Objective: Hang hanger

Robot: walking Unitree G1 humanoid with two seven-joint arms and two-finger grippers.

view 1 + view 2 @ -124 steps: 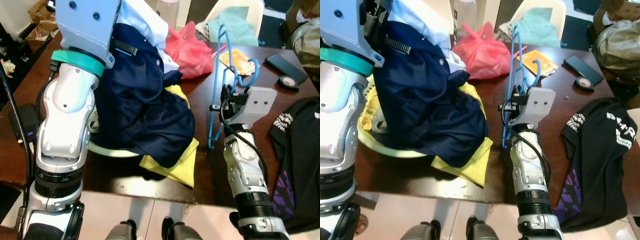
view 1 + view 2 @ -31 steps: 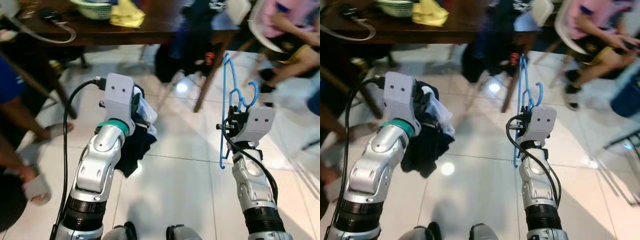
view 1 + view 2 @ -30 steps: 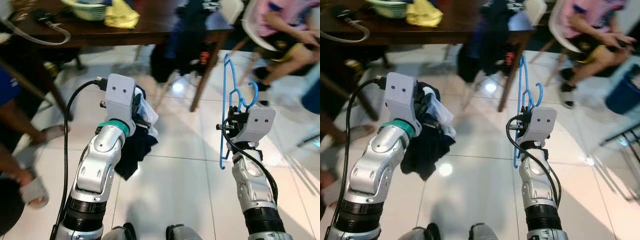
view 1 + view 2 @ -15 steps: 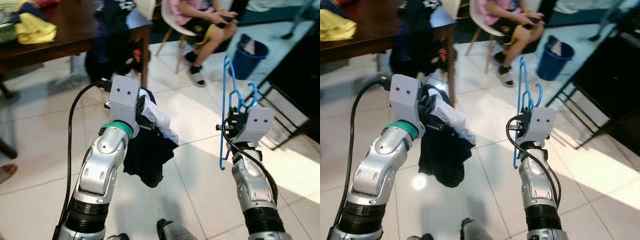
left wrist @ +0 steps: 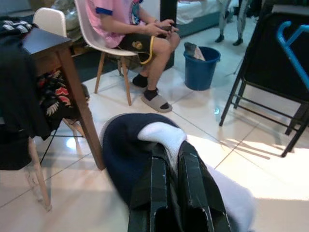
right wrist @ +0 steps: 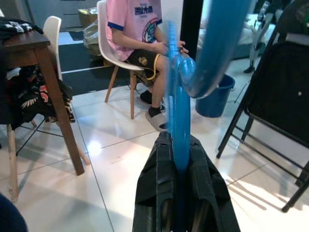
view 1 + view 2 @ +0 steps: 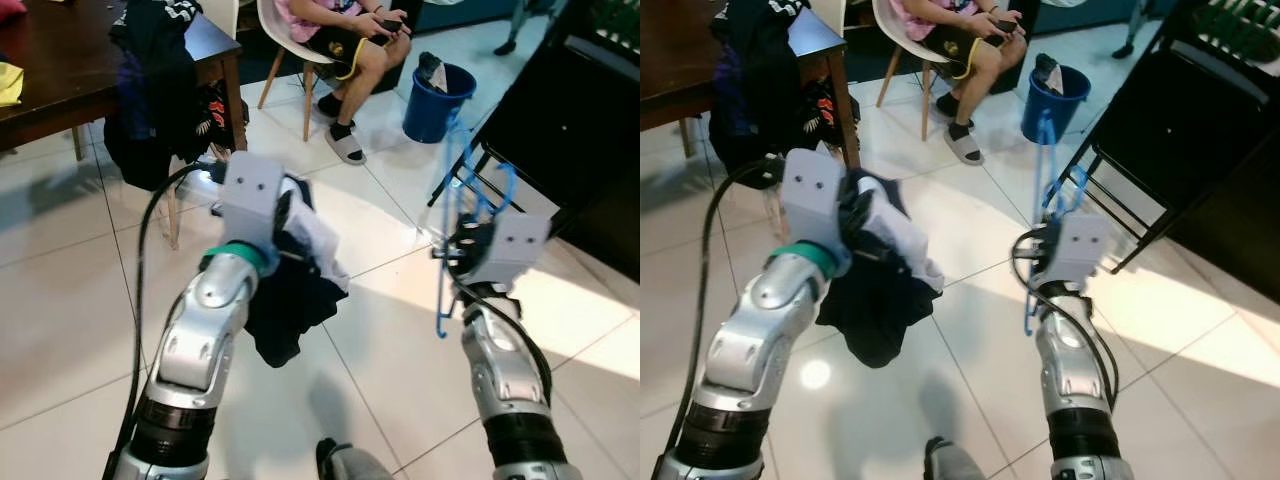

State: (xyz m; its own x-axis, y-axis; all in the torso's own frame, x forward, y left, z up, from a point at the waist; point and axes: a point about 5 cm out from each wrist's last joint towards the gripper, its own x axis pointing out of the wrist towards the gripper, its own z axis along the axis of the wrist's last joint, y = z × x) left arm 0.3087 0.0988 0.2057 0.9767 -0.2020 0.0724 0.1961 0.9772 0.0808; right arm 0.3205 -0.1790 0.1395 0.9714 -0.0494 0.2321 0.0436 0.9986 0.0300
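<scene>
1. Blue hanger (image 7: 447,215): held upright in the right end effector (image 6: 179,162), its hook rising above the fingers and its lower frame hanging below them. It appears to be thin, stiff plastic, light and smooth, so likely to pivot in a loose grip; the straight stem near the hook is the sound place to hold.
2. Right end effector: fingers pressed together, pinching the hanger's vertical bar between them.
3. Left end effector (image 5: 170,159): fingers nearly closed, clamping a soft bundle of dark and white clothing (image 7: 878,270) that drapes limply below it.
4. Surroundings: ahead of the right end effector stands a black folding rack (image 7: 1185,110); beyond it, a blue bucket (image 7: 435,95) and a seated person (image 5: 129,29); left of the left end effector, a table (image 7: 60,70) draped with garments.
</scene>
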